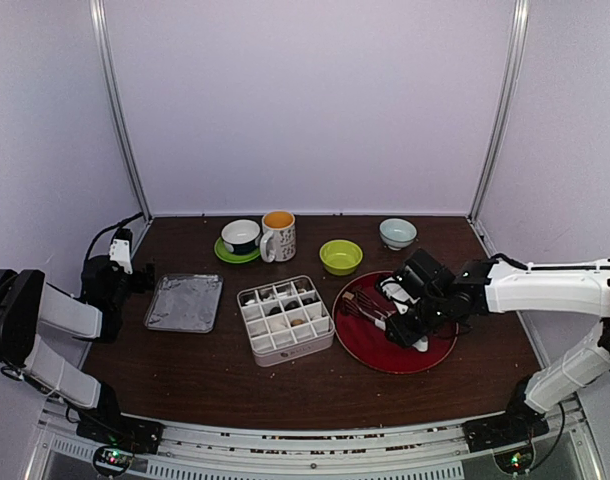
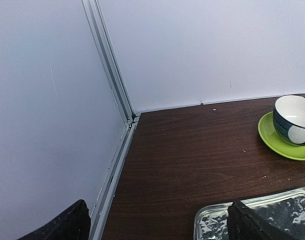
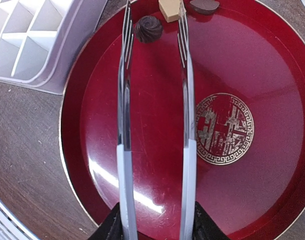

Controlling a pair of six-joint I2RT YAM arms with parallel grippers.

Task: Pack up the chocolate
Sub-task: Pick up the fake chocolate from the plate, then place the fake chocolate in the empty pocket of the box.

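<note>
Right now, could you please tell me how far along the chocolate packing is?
Done: a few compartments of the divided box hold chocolates; most look empty. In hand: the right claw grips the tongs, tips apart either side of a dark round chocolate, not pinched. Left: that piece, a tan cube and another dark piece on the red plate. The left claw hangs open by the foil tray.

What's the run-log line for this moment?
left gripper: open | right gripper: holding tongs | tongs: tips astride dark chocolate on red plate
</note>
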